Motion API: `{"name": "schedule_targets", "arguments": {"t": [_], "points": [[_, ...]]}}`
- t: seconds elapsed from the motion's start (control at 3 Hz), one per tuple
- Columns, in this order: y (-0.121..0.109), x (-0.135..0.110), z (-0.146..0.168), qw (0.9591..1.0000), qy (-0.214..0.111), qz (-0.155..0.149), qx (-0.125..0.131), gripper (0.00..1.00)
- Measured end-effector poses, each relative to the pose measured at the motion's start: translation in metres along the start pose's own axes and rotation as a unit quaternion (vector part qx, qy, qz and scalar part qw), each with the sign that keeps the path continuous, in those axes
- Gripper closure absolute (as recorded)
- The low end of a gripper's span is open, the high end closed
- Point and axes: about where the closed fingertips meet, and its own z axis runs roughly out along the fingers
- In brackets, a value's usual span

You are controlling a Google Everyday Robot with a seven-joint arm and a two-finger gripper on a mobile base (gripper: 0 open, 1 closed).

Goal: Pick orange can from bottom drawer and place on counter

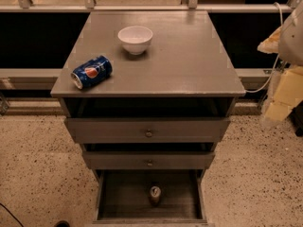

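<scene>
Camera view looks down the front of the cabinet, so starting closest: the bottom drawer (122, 200) is pulled open. The orange can (155, 194) stands upright on its dark floor, roughly in the middle and not touching any wall. Nothing is holding it.

Just above are the two shallower drawers (118, 161) with the little knobs, pushed in much further than the bottom one.

Off to the right of the cabinet, about level with its top front edge, is what I take to be the end effector (283, 96). It's pale, half cut off by the frame edge, and well apart from both the drawer and the can. It's spread wide open.

Further back, the surface (189, 63) has a blue Pepsi can (91, 72) lying on its side near the front left corner. A white bowl (135, 39) sits behind that, toward the middle.

Progress-wise I'd say we're basically at the start. The drawer's open, but reaching down, grabbing the can, lifting it and setting it on top are all still left. The right half of the surface looks like the easy spot to put it.
</scene>
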Motion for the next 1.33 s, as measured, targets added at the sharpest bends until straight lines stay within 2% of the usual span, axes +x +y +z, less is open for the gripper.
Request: {"name": "schedule_targets", "arguments": {"t": [0.67, 1.0, 1.33], "points": [[0.0, -0.001, 0.0, 0.9999, -0.01, 0.001, 0.003, 0.0], [0.017, -0.003, 0.014, 0.9988, -0.046, -0.014, -0.001, 0.0], [0.056, 0.014, 0.08, 0.9916, -0.125, -0.01, -0.029, 0.0]]}}
